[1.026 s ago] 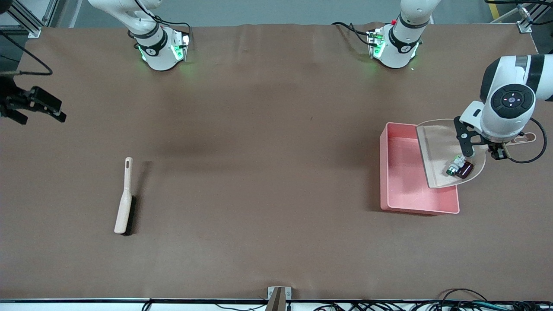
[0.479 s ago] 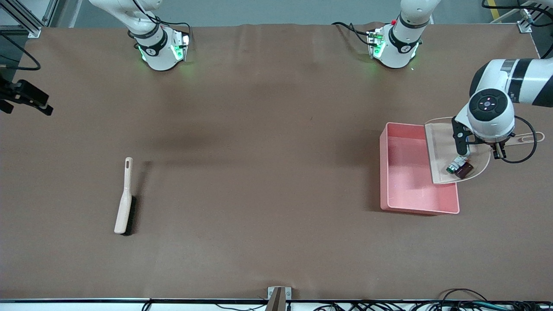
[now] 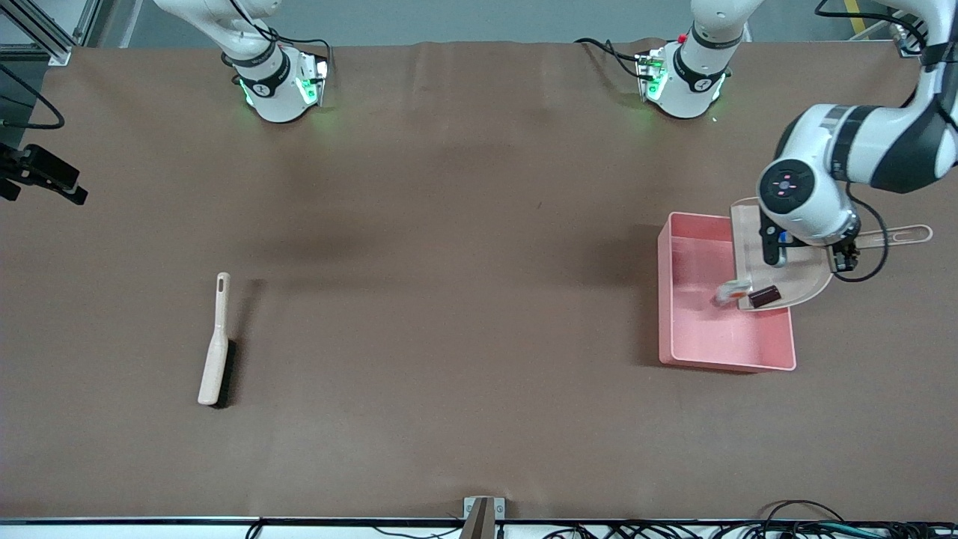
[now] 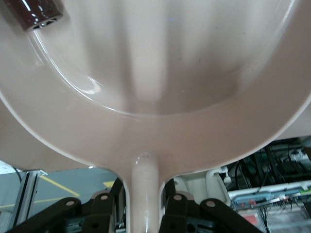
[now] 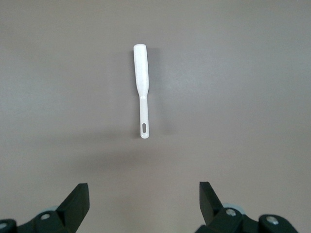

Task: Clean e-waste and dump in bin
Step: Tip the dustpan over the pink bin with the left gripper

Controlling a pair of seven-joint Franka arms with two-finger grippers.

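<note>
My left gripper (image 3: 842,251) is shut on the handle of the beige dustpan (image 3: 793,281) and holds the pan tilted over the pink bin (image 3: 664,299). The e-waste is at the pan's lip. The white component (image 3: 730,292) is sliding off over the bin's inside. The dark maroon block (image 3: 763,297) still lies on the pan, and it also shows in the left wrist view (image 4: 36,12). In that view the handle (image 4: 145,194) runs between my left gripper's fingers (image 4: 145,208). My right gripper (image 3: 45,180) hangs open and waits at the right arm's end of the table, with nothing between its fingers (image 5: 144,204).
A beige brush (image 3: 215,344) lies flat on the brown table toward the right arm's end, and the right wrist view shows the brush (image 5: 141,87) too. The bin stands toward the left arm's end. A metal bracket (image 3: 483,513) sits at the table's near edge.
The left arm has turned and tipped the dustpan toward the bin. Both pieces slid down to the pan's lip, and the white one is going over it. The right gripper shifted slightly.
</note>
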